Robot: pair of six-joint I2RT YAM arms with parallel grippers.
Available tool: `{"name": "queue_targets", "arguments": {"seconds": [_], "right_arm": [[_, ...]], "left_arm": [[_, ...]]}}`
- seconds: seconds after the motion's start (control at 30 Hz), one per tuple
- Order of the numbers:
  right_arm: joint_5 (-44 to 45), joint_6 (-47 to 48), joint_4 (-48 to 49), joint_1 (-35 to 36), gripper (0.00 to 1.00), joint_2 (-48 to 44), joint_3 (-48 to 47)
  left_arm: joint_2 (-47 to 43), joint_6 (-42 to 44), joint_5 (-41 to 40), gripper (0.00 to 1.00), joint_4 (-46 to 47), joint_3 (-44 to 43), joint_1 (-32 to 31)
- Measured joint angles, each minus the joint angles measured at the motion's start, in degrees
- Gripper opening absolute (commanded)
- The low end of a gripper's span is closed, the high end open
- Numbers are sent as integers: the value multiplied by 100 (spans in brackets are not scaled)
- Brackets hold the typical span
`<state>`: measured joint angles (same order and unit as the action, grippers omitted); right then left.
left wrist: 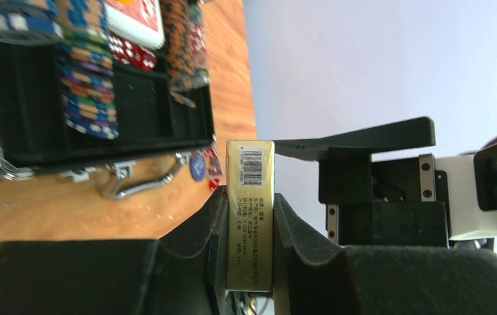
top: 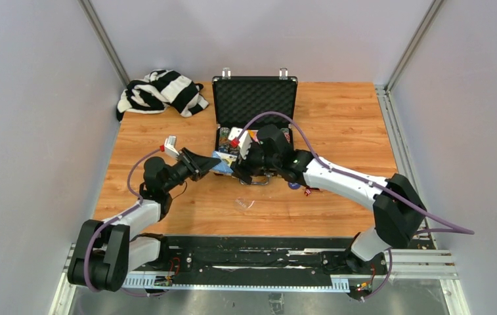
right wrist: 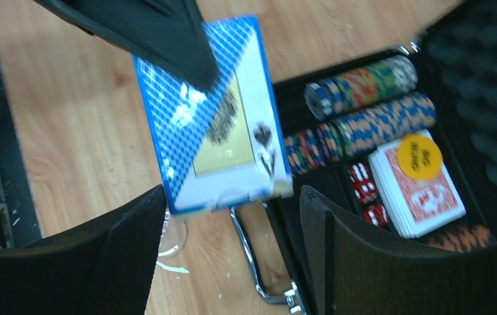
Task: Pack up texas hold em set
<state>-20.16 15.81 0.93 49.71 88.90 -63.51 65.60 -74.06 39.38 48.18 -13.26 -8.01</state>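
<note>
- Left pincer (left wrist: 249, 216) is clamped on a card box (left wrist: 249, 170), one finger pressed on each broad face, the barcode edge facing the wrist camera.
- Right pincer (right wrist: 232, 200) stands wide open just beside it. The box's lower end hangs between the fingertips, and I cannot tell whether they touch it.
- Both pincers meet above the bench (top: 344, 125), at the front edge of the case (top: 255, 98), near its silver handle (right wrist: 259, 269).
- At 12 o'clock from them the case lies open, its foam lid upright.
- Inside are rows of chips (right wrist: 364, 85), red dice (right wrist: 364, 184) and a red deck (right wrist: 423, 197) with a yellow button (right wrist: 419, 156) on top.
- A blue disc (top: 293, 186) lies on the bench at 4 o'clock from the pincers.
- A striped cloth (top: 160, 92) lies at 10 o'clock, well apart.
</note>
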Motion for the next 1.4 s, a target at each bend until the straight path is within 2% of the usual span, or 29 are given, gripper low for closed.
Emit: {"name": "queue_targets", "arguments": {"seconds": [0.17, 0.3, 0.53, 0.73, 1.07, 1.4], "right_arm": [[881, -393, 133, -164, 75, -350, 385], [1513, -688, 184, -299, 76, -656, 647], [2186, -1375, 378, -664, 77, -1259, 1252], [2321, -1650, 470, -765, 78, -1349, 1394], [2310, -1718, 481, -839, 78, -1351, 1547], [2208, -1749, 505, -935, 79, -1322, 1552]], "left_arm": [[-127, 409, -675, 0, -730, -315, 2], [-125, 535, -1178, 0, -949, -476, -72], [492, 846, -2096, 0, -1097, -922, -935], [1510, 1141, -2573, 0, -1123, -1622, -1521], [2809, 1600, -2927, 0, -1130, -2420, -1751], [3287, 1838, -2909, 0, -1099, -2577, -1840]]}}
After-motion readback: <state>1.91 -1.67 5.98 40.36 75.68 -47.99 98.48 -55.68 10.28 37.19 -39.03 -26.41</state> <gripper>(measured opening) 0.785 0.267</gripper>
